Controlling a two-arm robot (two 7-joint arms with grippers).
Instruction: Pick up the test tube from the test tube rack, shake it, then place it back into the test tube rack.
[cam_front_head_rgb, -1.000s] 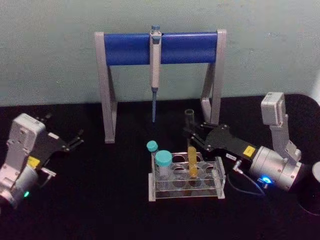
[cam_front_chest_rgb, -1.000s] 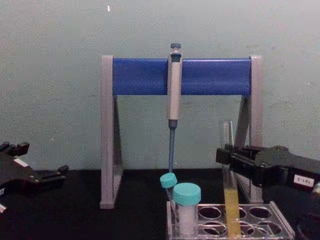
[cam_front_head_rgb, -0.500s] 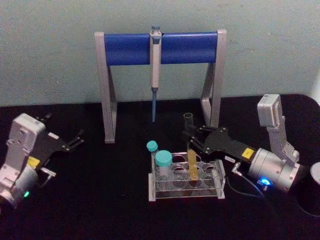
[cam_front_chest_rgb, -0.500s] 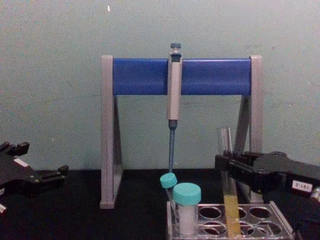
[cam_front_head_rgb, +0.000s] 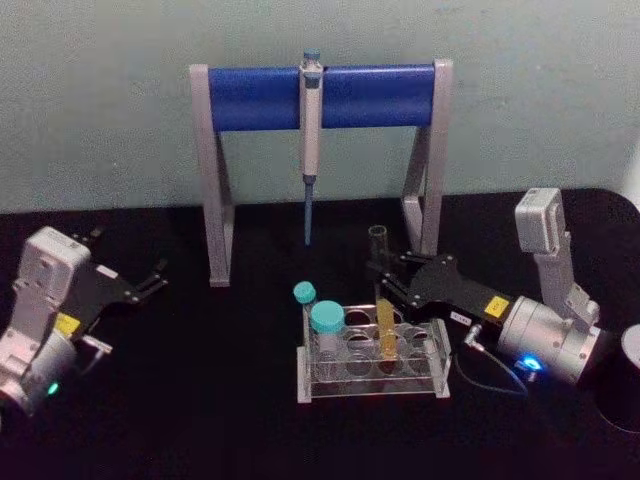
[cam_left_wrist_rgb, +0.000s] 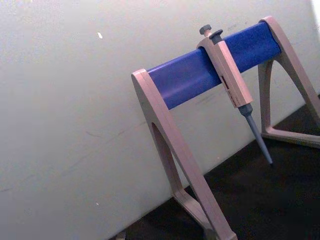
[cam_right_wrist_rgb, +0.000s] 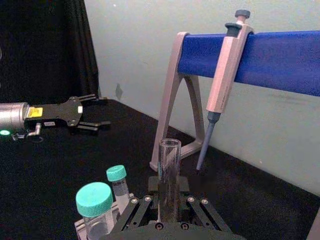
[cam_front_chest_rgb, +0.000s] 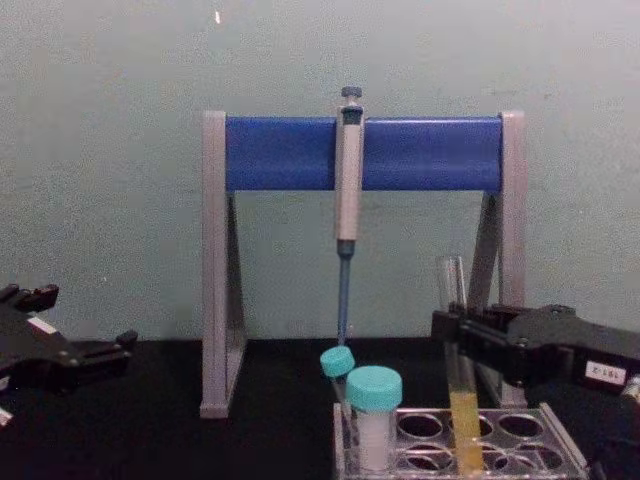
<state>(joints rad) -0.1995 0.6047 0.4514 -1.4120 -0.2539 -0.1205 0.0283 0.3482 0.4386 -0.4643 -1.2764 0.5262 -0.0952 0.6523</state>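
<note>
Two black fingers (cam_front_chest_rgb: 488, 336) of the right gripper (cam_front_head_rgb: 382, 272) are closed on the test tube (cam_front_chest_rgb: 456, 283), pinching the clear glass about midway up, just above its yellow liquid. The tube stands upright, its open mouth well above the fingers and its round lower end down in a hole of the test tube rack (cam_front_head_rgb: 436, 372), near the middle of the rack's length; which of the two rows cannot be told. The gripper's arm reaches in from the right, low over the black table (cam_front_head_rgb: 200, 410). At the rack's left end stand two teal-capped vials (cam_front_head_rgb: 326, 322). Behind the rack, a grey-blue pipette (cam_front_head_rgb: 311, 130) hangs from the blue bar of the pipette stand (cam_front_head_rgb: 250, 97). The left gripper (cam_front_head_rgb: 155, 280) is at the table's left side, well apart from the rack, its fingers spread with nothing between them
</note>
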